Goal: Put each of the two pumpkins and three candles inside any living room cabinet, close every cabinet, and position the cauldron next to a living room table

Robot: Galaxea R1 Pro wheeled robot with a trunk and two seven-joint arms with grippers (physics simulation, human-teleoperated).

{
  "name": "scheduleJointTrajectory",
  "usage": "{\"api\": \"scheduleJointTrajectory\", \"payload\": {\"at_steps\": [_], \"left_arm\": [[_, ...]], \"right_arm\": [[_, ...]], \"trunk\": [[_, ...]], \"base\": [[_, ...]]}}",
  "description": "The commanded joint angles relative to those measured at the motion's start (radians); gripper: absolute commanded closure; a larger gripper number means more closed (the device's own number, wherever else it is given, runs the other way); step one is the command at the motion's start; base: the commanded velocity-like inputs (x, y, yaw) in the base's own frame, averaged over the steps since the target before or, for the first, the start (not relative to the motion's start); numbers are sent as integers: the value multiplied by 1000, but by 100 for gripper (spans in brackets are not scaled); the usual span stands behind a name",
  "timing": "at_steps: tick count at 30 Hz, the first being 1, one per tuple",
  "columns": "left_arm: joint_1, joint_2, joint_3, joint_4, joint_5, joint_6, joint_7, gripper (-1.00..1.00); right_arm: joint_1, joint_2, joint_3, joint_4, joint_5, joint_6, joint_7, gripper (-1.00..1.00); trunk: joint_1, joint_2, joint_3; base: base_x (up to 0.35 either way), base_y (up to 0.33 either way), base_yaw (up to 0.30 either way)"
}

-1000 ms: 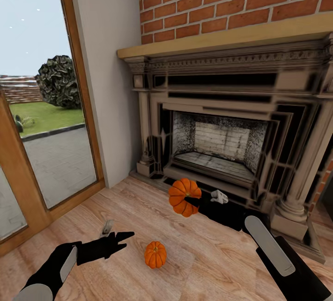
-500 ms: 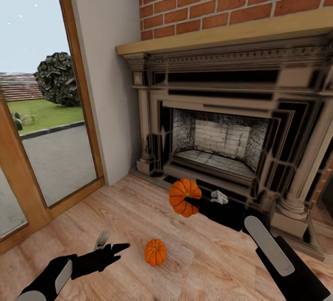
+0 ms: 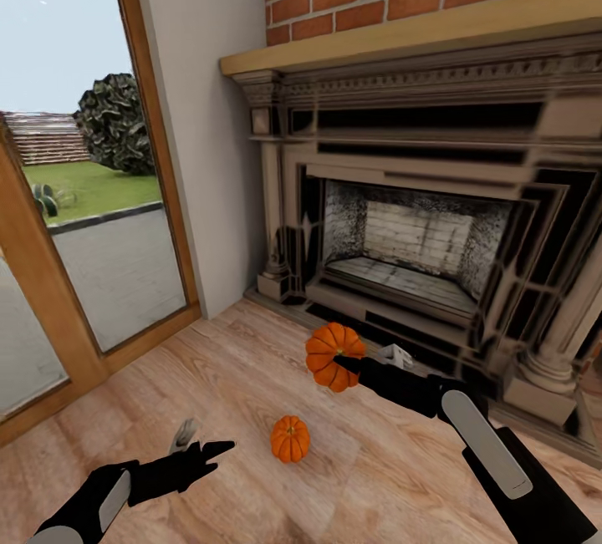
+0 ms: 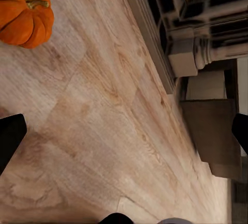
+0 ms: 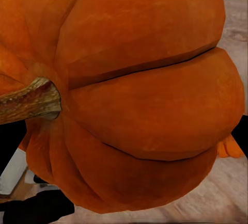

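Wood floor by the brick fireplace [image 3: 418, 251]: my right gripper [image 3: 339, 358] is clamped on one ribbed orange pumpkin [image 3: 333, 356], rigid, light. My left gripper [image 3: 201, 444] gapes empty near the second small ribbed orange pumpkin [image 3: 290, 439] mid-floor; I'd pinch its waxy belly across the ribs.

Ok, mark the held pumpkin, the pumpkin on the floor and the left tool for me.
held pumpkin [image 3: 333, 353]: head view, on its orange side.
pumpkin on the floor [image 3: 290, 439]: head view, on its ribbed body.
left tool [image 3: 201, 444]: head view, midway between the fingertips.

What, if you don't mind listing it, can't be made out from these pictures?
- Right gripper, head view: the held pumpkin covers its fingertips.
- Held pumpkin, right wrist view: cut off by the frame edges.
- Floor pumpkin, left wrist view: partly cut off at the edge.
- Fireplace, head view: right side cut off.
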State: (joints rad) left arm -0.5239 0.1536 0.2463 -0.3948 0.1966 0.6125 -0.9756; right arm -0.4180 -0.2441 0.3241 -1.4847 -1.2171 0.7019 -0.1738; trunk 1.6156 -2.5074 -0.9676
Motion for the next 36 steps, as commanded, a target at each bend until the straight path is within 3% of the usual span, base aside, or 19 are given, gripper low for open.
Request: {"api": "scheduleJointTrajectory", "payload": {"at_steps": [1, 14, 20, 26, 36], "left_arm": [[-1, 0, 2, 1, 3, 7, -2, -100], [-1, -10, 0, -3, -1, -1, -2, -100], [-4, -3, 0, -122, 4, 5, -6, -100], [-4, -10, 0, -167, 3, 4, -4, -100], [-4, -21, -2, -177, 1, -10, -4, -100]], "right_arm": [[-1, 0, 2, -2, -13, -1, -10, 100], [-1, -2, 1, -12, -18, -2, -4, 100], [-1, -7, -4, -16, -22, -3, 5, 100], [0, -7, -13, -43, -27, 2, 17, 100], [8, -12, -48, -51, -30, 9, 146, 100]], "trunk": [[0, -1, -5], [6, -4, -55], [9, -5, -78], [11, -7, -102], [16, -9, -140]], "base": [[0, 0, 285], [0, 0, 82], [0, 0, 0], [0, 0, 0], [0, 0, 0]]}}
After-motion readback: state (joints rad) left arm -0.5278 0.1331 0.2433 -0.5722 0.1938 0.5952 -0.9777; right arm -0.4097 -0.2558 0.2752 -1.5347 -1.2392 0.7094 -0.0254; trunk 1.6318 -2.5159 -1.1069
